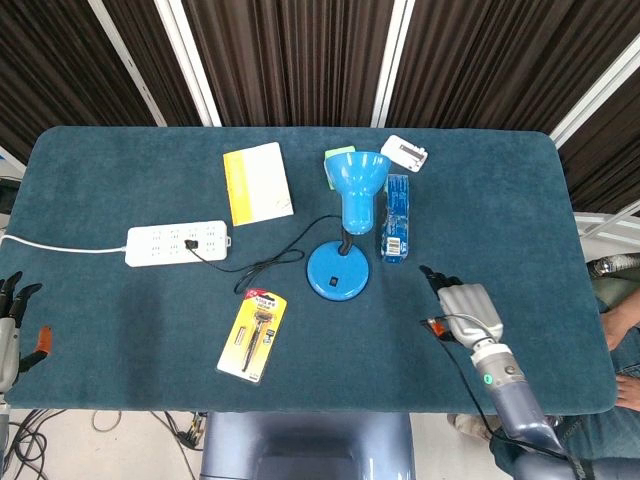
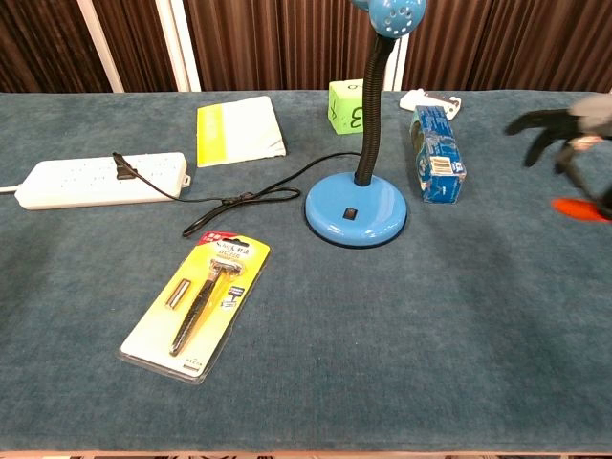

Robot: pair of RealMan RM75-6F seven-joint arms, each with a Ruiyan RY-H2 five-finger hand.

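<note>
Right hand (image 1: 466, 308) hovers with fingers spread, holding nothing — lamp base (image 1: 337, 271) lies to its left, blue box (image 1: 396, 218) nearer; left hand (image 1: 10, 325) far off

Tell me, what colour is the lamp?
Blue. The lamp shows best in the head view, base and shade alike.
</note>
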